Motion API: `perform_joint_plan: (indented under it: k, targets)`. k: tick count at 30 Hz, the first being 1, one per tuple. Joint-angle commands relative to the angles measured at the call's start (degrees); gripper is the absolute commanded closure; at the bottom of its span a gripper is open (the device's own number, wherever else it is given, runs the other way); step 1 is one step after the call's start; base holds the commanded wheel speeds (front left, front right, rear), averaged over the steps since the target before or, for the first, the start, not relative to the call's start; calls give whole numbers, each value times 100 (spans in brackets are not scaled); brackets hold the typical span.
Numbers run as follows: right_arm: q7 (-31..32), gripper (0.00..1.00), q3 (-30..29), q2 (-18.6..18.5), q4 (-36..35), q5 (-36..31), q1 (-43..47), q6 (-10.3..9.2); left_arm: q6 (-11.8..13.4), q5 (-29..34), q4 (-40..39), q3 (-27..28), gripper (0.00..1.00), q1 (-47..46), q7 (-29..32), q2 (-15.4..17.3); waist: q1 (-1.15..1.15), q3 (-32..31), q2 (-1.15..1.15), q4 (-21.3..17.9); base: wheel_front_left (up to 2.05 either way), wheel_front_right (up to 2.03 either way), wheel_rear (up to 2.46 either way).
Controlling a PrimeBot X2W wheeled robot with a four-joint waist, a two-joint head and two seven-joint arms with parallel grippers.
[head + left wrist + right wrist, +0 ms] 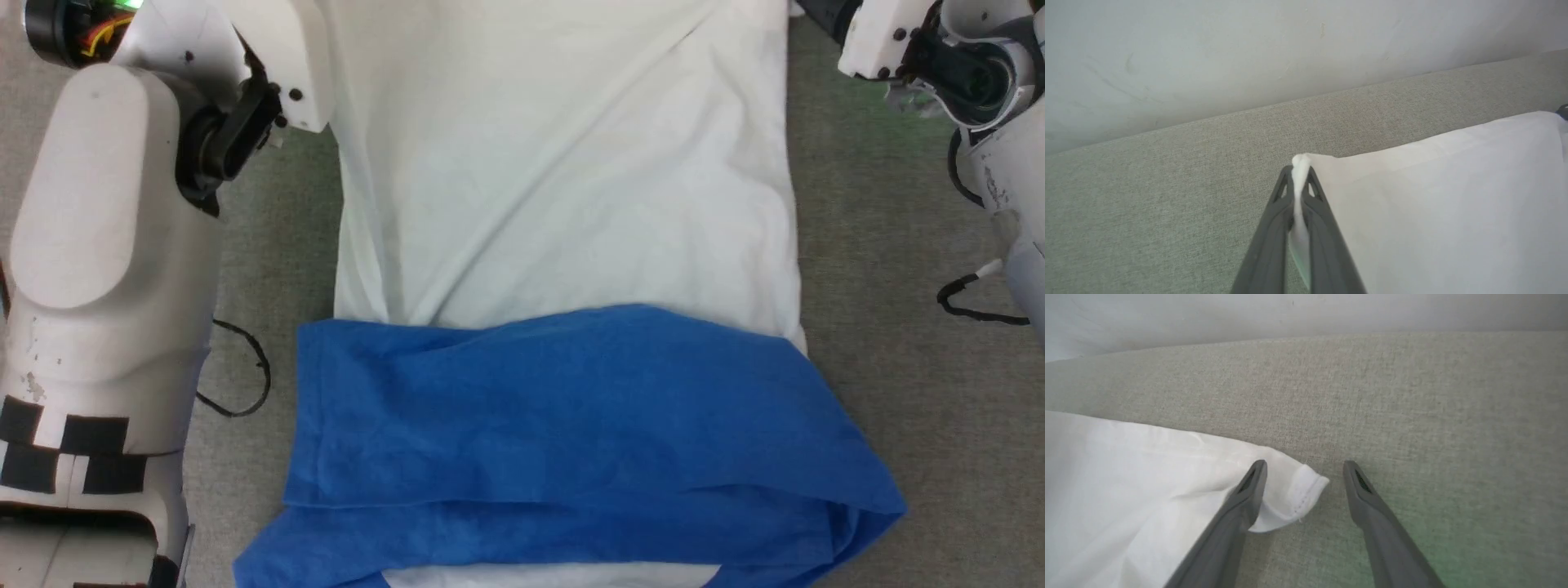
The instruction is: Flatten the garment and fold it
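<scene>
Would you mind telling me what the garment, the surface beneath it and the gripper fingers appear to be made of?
The garment: thin matte knit, probably cotton jersey; it creases softly and has a stitched hem. The surface: grey-beige woven upholstery-like fabric, its speckled weave visible. The gripper fingers: dark matte plastic or rubber, with triangular cut-outs near the tips.

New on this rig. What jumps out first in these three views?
The garment dominates the head view: white body spread over the grey fabric surface, blue sleeves folded across the near end. In the left wrist view the left gripper is shut on a white corner of it. In the right wrist view the right gripper stands open at another hemmed corner, not gripping it.
</scene>
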Motion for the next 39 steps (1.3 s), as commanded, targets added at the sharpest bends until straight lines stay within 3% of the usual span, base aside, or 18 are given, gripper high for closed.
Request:
perform_joint_plan:
  k: [1, 5, 6, 7, 8, 9, 13, 19, 30, 33, 39]
  targets:
    - [115, 0, 66, 2, 129, 41, -55, -3, -42, -7, -22, -17, 100, -89, -51, -26, -1, 175, 0, 172, 0, 0, 0]
    - [937, 0, 301, 31, 557, 169, -69, -3, -62, -36, 31, -45, 100, -95, -117, -24, -1, 205, 0, 183, 0, 0, 0]
    - [1130, 9, 359, 31, 639, 182, -72, -3, -66, -47, 54, -45, 100, -96, -128, -15, -1, 208, 0, 179, 0, 0, 0]
    - [1294, 53, 408, 31, 708, 194, -72, -3, -70, -52, 78, -47, 100, -99, -139, -2, -1, 210, 0, 173, 0, 0, 0]
    - [1422, 71, 445, 33, 761, 208, -75, -3, -73, -54, 102, -49, 100, -103, -151, 11, -1, 209, 0, 166, 0, 0, 0]
    - [1506, 100, 477, 35, 792, 218, -82, -3, -75, -59, 127, -50, 100, -107, -161, 20, -1, 207, 0, 159, 0, 0, 0]
    - [1208, 100, 566, -37, 575, 227, -149, -3, -76, -72, 229, -40, 100, -151, -229, 63, -1, 181, 0, 126, 0, 0, 0]
    - [-167, 100, 615, -364, 125, 75, -369, -3, -14, 33, 390, 38, 100, -293, -672, 198, -1, -8, 0, 40, 0, 0, 0]
    - [-2688, 100, 479, -656, 86, -326, -965, -3, 180, 344, 1068, 290, 100, -907, -2537, 407, -1, -684, 0, -270, 0, 0, 0]
    - [-3102, 100, 536, -628, 98, -398, -1082, -3, 226, 418, 1285, 335, 100, -1127, -3015, 460, -1, -839, 0, -344, 0, 0, 0]
    - [-3497, 100, 873, -623, -163, -368, -972, -3, 211, 323, 1461, 392, 100, -1093, -3415, 432, -1, -1082, 0, -397, 0, 0, 0]
